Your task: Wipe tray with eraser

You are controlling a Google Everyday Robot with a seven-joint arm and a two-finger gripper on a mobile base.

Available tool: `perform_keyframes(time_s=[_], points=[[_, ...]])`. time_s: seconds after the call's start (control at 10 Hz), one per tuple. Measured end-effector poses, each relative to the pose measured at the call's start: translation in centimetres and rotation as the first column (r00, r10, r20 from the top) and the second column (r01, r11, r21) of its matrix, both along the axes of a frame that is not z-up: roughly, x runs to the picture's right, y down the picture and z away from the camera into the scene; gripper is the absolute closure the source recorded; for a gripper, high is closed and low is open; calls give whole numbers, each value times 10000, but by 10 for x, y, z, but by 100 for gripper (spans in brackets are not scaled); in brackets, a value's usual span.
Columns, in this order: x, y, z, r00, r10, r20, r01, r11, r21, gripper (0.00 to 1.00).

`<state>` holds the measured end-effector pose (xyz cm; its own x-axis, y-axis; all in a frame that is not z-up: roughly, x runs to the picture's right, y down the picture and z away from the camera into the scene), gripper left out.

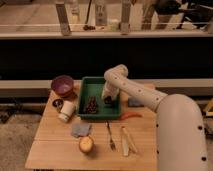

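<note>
In the green tray (pixel 84 93), the brown speckled heap (pixel 91 105) lay just left of my gripper (pixel 107 97), which sat low in the tray's right half, apparently clamped on the blackish eraser (pixel 108 101); my wipe would head left.

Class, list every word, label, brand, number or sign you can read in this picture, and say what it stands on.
None can be read.
The white cup and the green tray show no text.
The gripper, down inside the tray, shows none either.
</note>
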<state>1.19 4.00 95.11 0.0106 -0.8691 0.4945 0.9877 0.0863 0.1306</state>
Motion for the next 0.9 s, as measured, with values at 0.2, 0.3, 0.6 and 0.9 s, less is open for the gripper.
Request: perform_keyframes(time_s=[0.2, 0.3, 0.6, 0.9], points=[[-23, -2, 4, 9991, -395, 142, 395, 9992, 41, 95], [-24, -1, 6, 9980, -603, 187, 602, 9982, 57, 95], [-35, 7, -1, 9925, -1086, 556, 1085, 9941, 50, 95], [-25, 22, -24, 9930, -1060, 525, 1057, 9944, 73, 95]])
